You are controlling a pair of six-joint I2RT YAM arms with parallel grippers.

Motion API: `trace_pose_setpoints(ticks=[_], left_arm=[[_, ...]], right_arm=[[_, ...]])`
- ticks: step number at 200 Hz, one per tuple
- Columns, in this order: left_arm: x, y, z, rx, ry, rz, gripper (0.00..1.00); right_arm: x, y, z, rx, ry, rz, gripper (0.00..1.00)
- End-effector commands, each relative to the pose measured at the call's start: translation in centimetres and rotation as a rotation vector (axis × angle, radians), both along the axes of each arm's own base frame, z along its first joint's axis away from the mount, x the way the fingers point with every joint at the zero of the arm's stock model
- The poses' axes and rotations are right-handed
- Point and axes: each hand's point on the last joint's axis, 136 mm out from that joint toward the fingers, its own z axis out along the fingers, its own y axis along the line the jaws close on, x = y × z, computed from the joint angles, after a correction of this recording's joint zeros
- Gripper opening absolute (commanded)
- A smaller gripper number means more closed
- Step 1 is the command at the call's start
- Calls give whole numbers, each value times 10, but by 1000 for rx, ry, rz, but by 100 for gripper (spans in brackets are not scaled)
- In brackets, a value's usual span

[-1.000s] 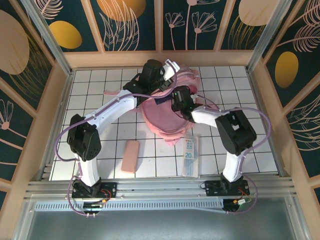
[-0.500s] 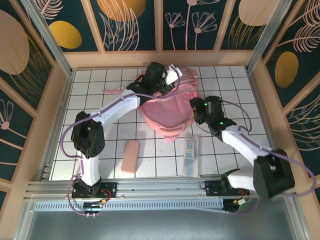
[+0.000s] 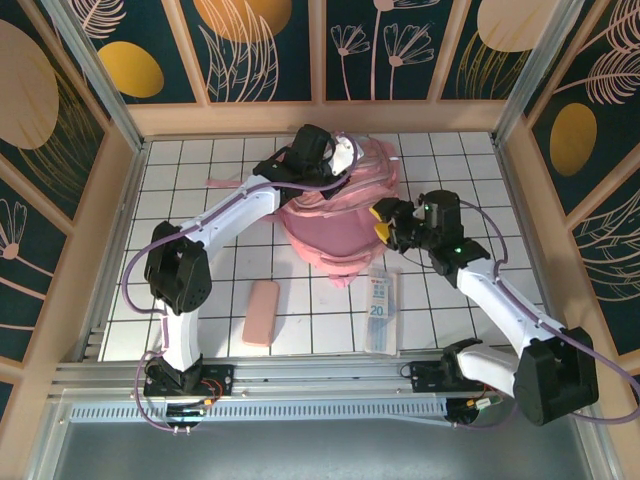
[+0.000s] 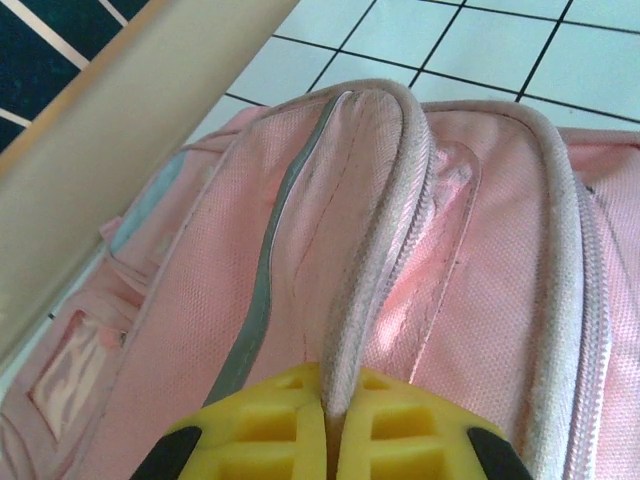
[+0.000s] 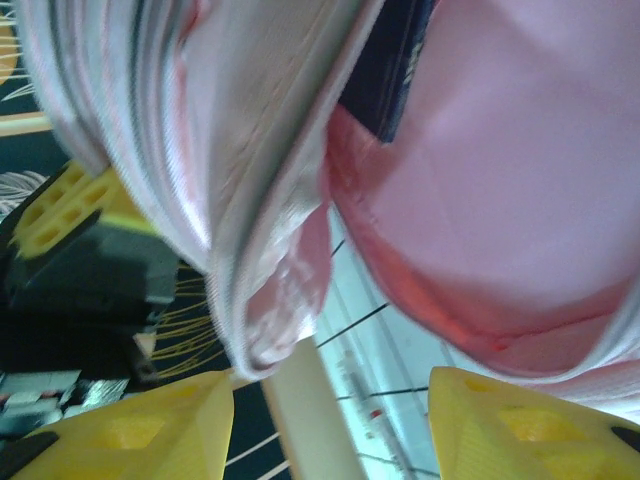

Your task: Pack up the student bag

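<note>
Pinching left gripper (image 4: 325, 405): fingers closed tight on a raised piped fold of the student bag (image 4: 470, 260), at its far top edge.
Right gripper (image 3: 384, 222): jaws parted, holding nothing — just beside the bag's right side.
Student bag: on the far middle of the gridded table (image 3: 190, 180).
Near side: pink pencil case (image 3: 262, 312), clear packet (image 3: 380, 308) — both flat on the table.

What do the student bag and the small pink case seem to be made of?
Student bag: matte woven pink fabric, probably synthetic; the left wrist view shows a fine weave, stitched seams and ribbed trim. Its grey stripe looks smoother, perhaps reflective tape. Pink case: smooth, even surface, maybe plastic or silicone; too small to tell.
</note>
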Motion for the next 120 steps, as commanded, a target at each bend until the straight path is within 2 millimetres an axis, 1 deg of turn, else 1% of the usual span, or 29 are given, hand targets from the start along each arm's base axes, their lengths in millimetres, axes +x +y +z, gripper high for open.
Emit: trace_pose_setpoints(ticks=[1,17,28,37,45,49,52,62,71,96,120], left_arm=[[3,-18,23,-135,37,13,0],[7,-20,23,-168,70,42,0],[9,-22,24,-181,85,58,0],[10,-22,22,-186,94,68,0],[12,-21,23,-190,94,82,0],[12,-20,23,-192,93,91,0],[13,-19,24,-195,93,99,0],[16,-16,25,-200,91,129,0],[18,-13,27,-209,91,161,0],[22,-8,40,-260,109,231,0],[14,-16,60,-365,196,232,0]], right_arm=[[18,8,25,64,-60,-63,54],[28,10,22,69,-73,-81,50],[36,9,22,54,-104,-91,46],[43,7,20,26,-117,-103,40],[50,6,20,3,-144,-103,38],[53,6,18,-6,-148,-101,34],[55,5,18,-9,-152,-100,30],[63,5,24,15,-207,-76,9],[69,3,28,34,-251,-59,0],[83,-10,37,53,-354,-25,0],[93,-23,47,46,-495,37,0]])
